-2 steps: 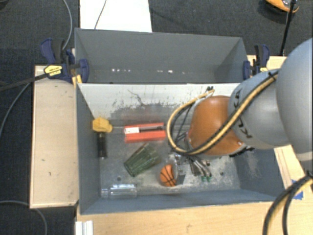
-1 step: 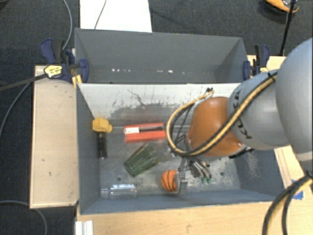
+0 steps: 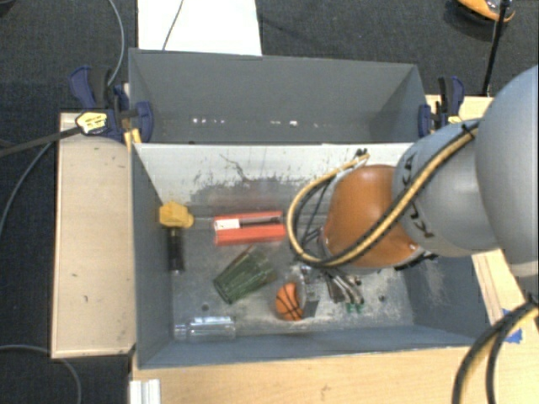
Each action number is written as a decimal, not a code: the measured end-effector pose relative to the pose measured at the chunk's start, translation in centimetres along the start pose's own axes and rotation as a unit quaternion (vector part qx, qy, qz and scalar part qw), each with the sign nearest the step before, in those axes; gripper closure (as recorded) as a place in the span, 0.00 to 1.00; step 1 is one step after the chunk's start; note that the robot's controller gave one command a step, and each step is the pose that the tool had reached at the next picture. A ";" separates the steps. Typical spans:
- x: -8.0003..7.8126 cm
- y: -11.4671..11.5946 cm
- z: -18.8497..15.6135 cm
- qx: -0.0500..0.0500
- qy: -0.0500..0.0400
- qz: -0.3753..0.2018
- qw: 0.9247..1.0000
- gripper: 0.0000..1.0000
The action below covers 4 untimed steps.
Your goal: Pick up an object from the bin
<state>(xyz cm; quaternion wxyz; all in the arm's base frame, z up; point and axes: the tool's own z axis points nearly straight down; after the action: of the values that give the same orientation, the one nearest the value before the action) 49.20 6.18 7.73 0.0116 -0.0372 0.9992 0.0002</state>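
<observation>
My gripper (image 3: 326,296) is low over the bin floor at the front middle, under the arm's orange cover, and it is open with bare floor between its fingers. A small orange basketball (image 3: 287,302) lies right beside the left finger (image 3: 306,293), outside the gap. A dark green box (image 3: 244,276) lies tilted just left of the ball. Behind it rests a red oblong pack (image 3: 248,228). A small green bit (image 3: 354,308) shows by the right finger.
A black-handled tool with a yellow head (image 3: 174,227) lies along the left wall. A clear plastic piece (image 3: 205,327) sits in the front left corner. The arm and its looped cables hang above the bin's right half.
</observation>
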 end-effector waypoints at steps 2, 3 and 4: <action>0.0 0.0 0.0 0.000 0.000 0.000 1.000 1.00; 0.2 0.0 0.2 0.000 0.003 0.000 1.000 0.00; 0.3 0.0 0.2 0.000 0.004 0.000 1.000 0.00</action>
<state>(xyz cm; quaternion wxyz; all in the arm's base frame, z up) 48.91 6.21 7.51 0.0079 -0.0368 0.9993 0.0003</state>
